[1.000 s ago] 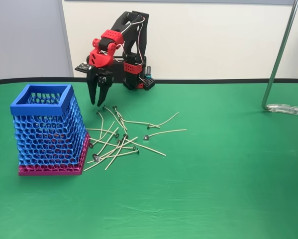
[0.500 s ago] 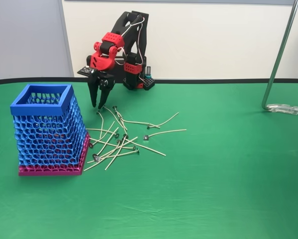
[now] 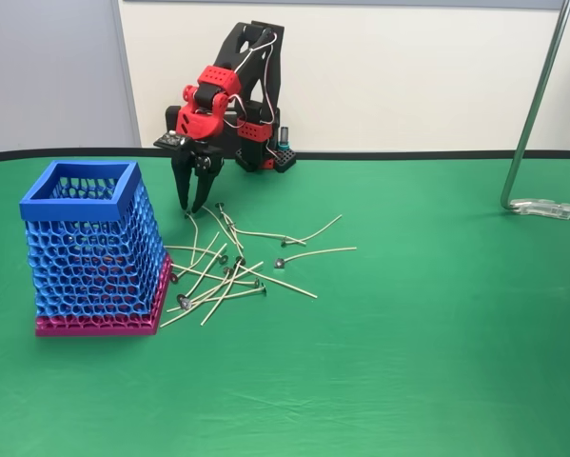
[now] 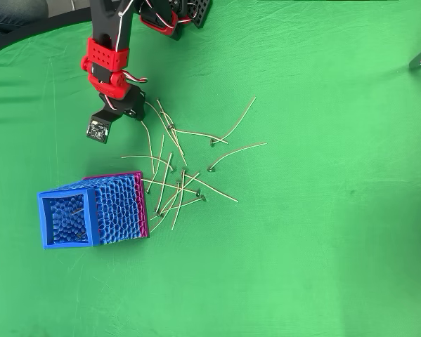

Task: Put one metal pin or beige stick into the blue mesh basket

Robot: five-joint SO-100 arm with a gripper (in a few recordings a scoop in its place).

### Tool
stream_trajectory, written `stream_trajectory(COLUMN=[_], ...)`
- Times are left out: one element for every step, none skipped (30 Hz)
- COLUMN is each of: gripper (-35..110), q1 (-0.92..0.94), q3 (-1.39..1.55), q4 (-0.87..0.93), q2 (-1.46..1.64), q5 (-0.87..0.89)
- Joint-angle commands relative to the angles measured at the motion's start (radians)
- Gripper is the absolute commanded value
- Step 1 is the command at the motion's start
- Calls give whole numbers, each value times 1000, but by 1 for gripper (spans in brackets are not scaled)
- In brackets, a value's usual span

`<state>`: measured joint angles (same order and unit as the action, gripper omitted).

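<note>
Change: gripper (image 3: pixel 192 207) only a touch lower and farther right than a second ago, tips now close above the pile's far end; sticks and basket unmoved.
Blue mesh basket (image 3: pixel 79 201): leftmost in the fixed view, upright on its magenta base, honeycomb walls, solid square rim; in the overhead view (image 4: pixel 66 219) a few thin sticks visible inside through the open top.
Gripper: right of the basket and behind it, pointing down at the cloth, black fingers (image 3: pixel 181 186) part open, no stick seen between them; seen from above (image 4: pixel 141 116) tucked under the red wrist.
Beige sticks (image 3: pixel 229 271): loose crisscross pile just right of the basket, small dark discs at ends, nearest ones almost touching the magenta base; same heap from above (image 4: pixel 173 184).
Stray sticks (image 3: pixel 313 252): farther right of the basket, lying apart.
Green cloth (image 3: pixel 408 333): beneath all.
</note>
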<state>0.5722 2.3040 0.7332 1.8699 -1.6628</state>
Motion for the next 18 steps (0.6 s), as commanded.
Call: stream_trajectory(gripper=[14,14,14,14,14,14,14,13,13,13,13,13,13,13,13,13,13,13], q1=[0,0,0,0,2,2,3,3,5,6,8,9,11,12,14,15,17,18], q3=[6,12,18,23,25,25,25,26,28,31,32,35,37,41,44,49,54,57], q4=[-17,-26,-35,-41,-43,-44,-44,-49,-52,-54,-58,-64,-67,-72,-77,-83,-86,-89], q2=[0,-2,-2,-2,-2,-2,-3,-3,-5,-5,-6,-6,-6,-6,-6,-8,-8,-9], q5=[-6,-6,-8,-11,-12,-12,-14,-14,-14,-17,-20,-20,-20,-25,-28,-31,-32,-34])
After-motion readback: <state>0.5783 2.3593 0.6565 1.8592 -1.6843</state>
